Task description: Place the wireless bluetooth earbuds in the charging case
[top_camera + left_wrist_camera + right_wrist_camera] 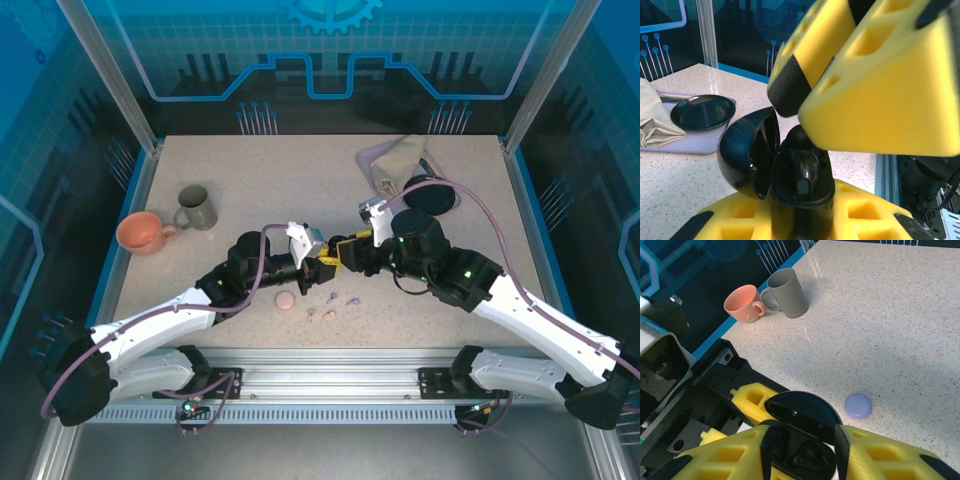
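Claws meet mid-worktop (260, 170), tips almost touching. Left claw (324, 268) is clamped tight on the black charging case (790, 196), holding it off the surface. Its lid (746, 155) is swung open to one side. Right claw (342, 254) sits right over the case mouth, fingers (880, 455) slightly parted and straddling the cup, with nothing pinched between them that I can see. Two black earbuds lie inside the case cup, directly under the right claw's tips. Loose earbuds (330, 298), tiny and pale, lie scattered on the worktop just on the base side of both claws. Pink round case (286, 300), closed, lies near the left claw on the same side, apart from the earbuds. Lavender round case (858, 405), closed, rests on the worktop near the right claw, not touching it. Orange mug (143, 232) and grey mug (197, 207) stand side by side, well away from the left claw. Tray (695, 145) with a folded cloth (395, 160) and a black dish (430, 195) lies beyond the right claw. Lettering or brand marks on the case and mugs can't be made out. Back panel (330, 60) carries a cyan gear graphic and circuit lines, with no readable text.
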`<state>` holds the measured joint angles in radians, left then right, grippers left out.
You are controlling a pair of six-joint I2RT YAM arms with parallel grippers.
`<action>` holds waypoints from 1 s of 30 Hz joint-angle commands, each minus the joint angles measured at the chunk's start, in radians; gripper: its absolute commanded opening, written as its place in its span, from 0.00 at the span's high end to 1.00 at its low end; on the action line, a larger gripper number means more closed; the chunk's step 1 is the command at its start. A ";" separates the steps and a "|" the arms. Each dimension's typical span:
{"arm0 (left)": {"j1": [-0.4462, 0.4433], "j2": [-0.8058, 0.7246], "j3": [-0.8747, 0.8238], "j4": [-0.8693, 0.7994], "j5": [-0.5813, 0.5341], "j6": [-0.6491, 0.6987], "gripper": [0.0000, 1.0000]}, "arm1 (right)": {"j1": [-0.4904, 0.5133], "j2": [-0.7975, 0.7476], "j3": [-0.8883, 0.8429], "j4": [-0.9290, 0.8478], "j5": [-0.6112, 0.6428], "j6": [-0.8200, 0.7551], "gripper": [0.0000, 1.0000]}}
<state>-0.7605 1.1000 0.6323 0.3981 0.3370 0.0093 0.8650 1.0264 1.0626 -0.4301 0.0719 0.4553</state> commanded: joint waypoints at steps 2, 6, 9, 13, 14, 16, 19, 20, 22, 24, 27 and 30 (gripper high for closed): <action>-0.007 -0.008 0.027 0.031 0.022 0.026 1.00 | 0.008 -0.039 0.051 -0.035 0.025 -0.005 0.48; -0.007 -0.016 0.027 0.031 0.023 0.025 1.00 | -0.026 -0.089 0.073 -0.063 0.036 -0.026 0.28; -0.007 -0.027 0.029 0.031 0.025 0.026 1.00 | -0.087 -0.109 0.091 -0.110 -0.034 -0.066 0.11; -0.006 -0.049 0.033 0.034 0.032 0.038 1.00 | -0.258 -0.101 0.096 -0.134 -0.375 -0.116 0.00; -0.007 -0.053 0.035 0.033 0.033 0.044 1.00 | -0.306 -0.097 0.088 -0.120 -0.475 -0.112 0.00; -0.007 -0.058 0.038 0.031 0.035 0.063 1.00 | -0.386 -0.078 0.067 -0.079 -0.662 -0.089 0.00; -0.007 -0.066 0.048 0.028 0.037 0.083 1.00 | -0.428 -0.017 0.077 -0.063 -0.842 -0.088 0.00; -0.008 -0.066 0.051 0.028 0.042 0.086 1.00 | -0.429 0.008 0.090 -0.072 -0.876 -0.093 0.00; -0.007 -0.067 0.062 0.023 0.054 0.093 1.00 | -0.428 0.065 0.122 -0.090 -0.958 -0.097 0.00; -0.007 -0.066 0.074 0.010 0.061 0.096 1.00 | -0.425 0.107 0.148 -0.120 -0.990 -0.106 0.00; -0.007 -0.068 0.081 0.006 0.065 0.099 1.00 | -0.416 0.144 0.157 -0.141 -1.017 -0.115 0.00; -0.007 -0.068 0.085 0.004 0.066 0.100 1.00 | -0.404 0.152 0.141 -0.098 -1.032 -0.094 0.00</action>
<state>-0.7605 1.0515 0.6853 0.3946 0.3740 0.0849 0.4507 1.1809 1.1828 -0.5343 -0.8639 0.3618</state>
